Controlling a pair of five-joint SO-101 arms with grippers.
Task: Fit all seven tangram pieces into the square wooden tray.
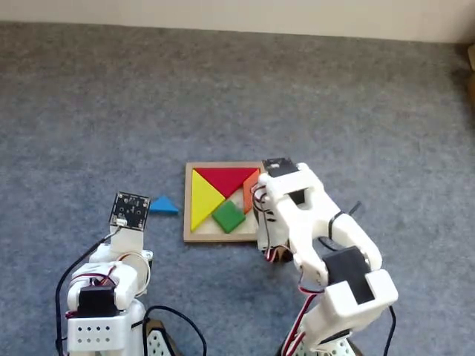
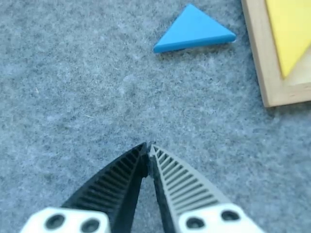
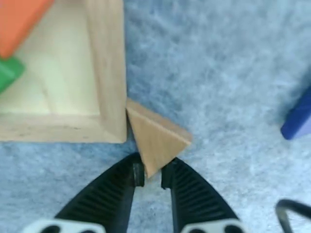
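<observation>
Part of the tray [image 1: 188, 215] hides under your right arm [image 1: 312, 215]; your right hand [image 3: 151, 174] pinches the tan triangle [image 3: 158, 138] tip, left hand [image 2: 148, 147] pressed together.

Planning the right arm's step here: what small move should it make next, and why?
Probably lift the tan triangle a little. The right gripper pinches its tip, yet the piece sits outside the tray, against its outer corner; it likely has to clear the rim before reaching the bare floor inside.
</observation>
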